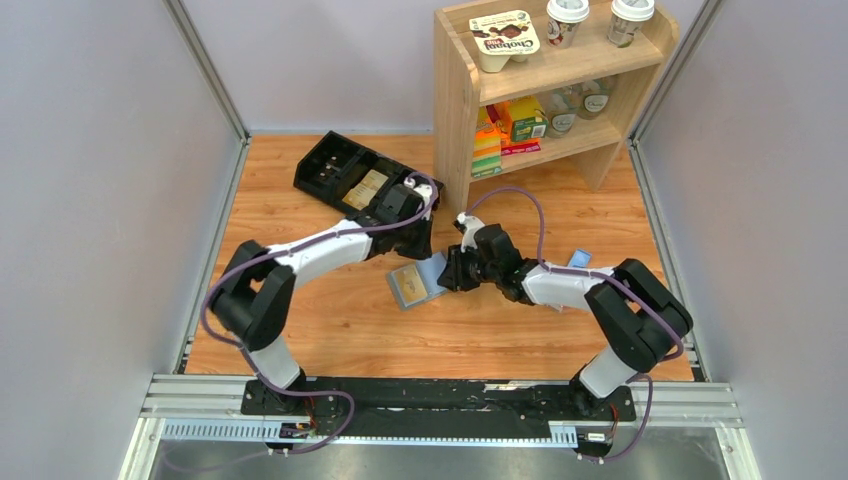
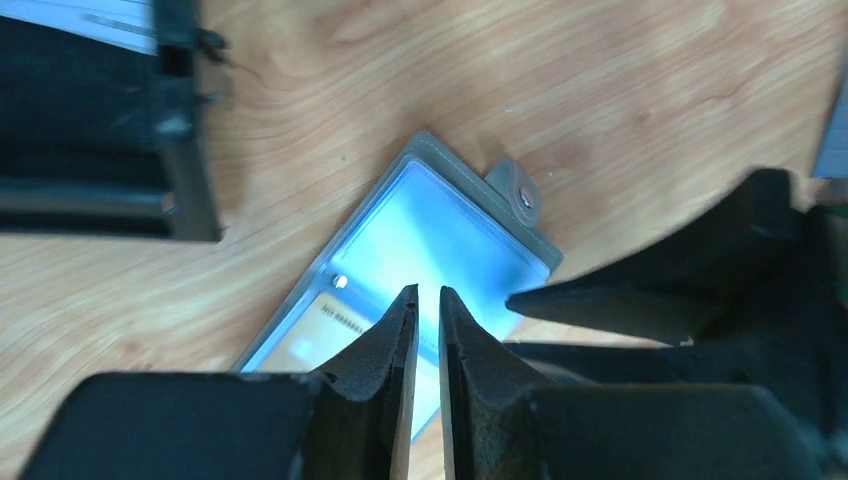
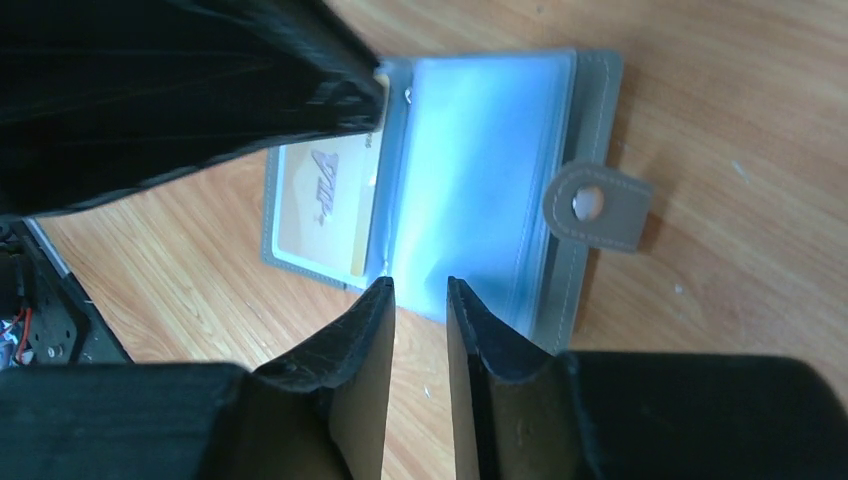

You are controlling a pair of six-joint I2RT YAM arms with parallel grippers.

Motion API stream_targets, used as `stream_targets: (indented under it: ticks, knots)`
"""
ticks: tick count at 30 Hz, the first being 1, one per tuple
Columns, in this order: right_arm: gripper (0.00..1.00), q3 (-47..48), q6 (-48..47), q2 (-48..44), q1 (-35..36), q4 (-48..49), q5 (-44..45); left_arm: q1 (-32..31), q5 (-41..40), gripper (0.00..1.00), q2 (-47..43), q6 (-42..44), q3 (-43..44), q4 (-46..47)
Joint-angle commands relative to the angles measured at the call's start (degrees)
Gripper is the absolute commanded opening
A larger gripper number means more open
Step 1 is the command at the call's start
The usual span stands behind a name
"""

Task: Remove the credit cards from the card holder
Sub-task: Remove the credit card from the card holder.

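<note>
The grey-blue card holder [image 1: 433,270] lies open on the wooden table, clear sleeves up. A tan credit card [image 1: 408,286] sits in one half, under its sleeve [image 3: 325,200]. My left gripper [image 1: 427,250] hangs over the holder's fold [image 2: 440,230], its jaws a narrow slit apart [image 2: 428,292] with sleeve and wood showing through. My right gripper [image 1: 444,276] comes in from the other side at the holder's edge [image 3: 500,170], open a little [image 3: 420,283] with nothing between its fingers. One left finger [image 3: 300,90] hangs clear above the sleeves near the fold.
A black compartmented tray [image 1: 335,165] with a tan card in it lies at the back left. A wooden shelf [image 1: 455,110] with cups and packets stands at the back right. A slim blue-and-white packet [image 1: 578,258] lies beside the right arm. The holder's snap tab [image 3: 590,205] sticks out sideways.
</note>
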Motion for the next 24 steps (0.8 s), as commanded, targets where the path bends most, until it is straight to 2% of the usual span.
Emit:
stream_targets:
  ticks: [1,11,24]
  knots:
    - [0.28,4.08,1.40,2.15,-0.22,5.32,-2.84,1.01,-6.21,0.20,-10.77,-1.39,-4.32,3.22]
    - [0.32,10.23,4.65,9.27,-0.49,6.46,-6.36,3.82,-6.65,0.16,-17.74,-2.62,-16.89,0.49]
    - [0.38,11.73,8.53,16.49,-0.40,9.63,-9.78,3.91,-5.51,0.13,-11.15,-1.04,-19.19,2.07]
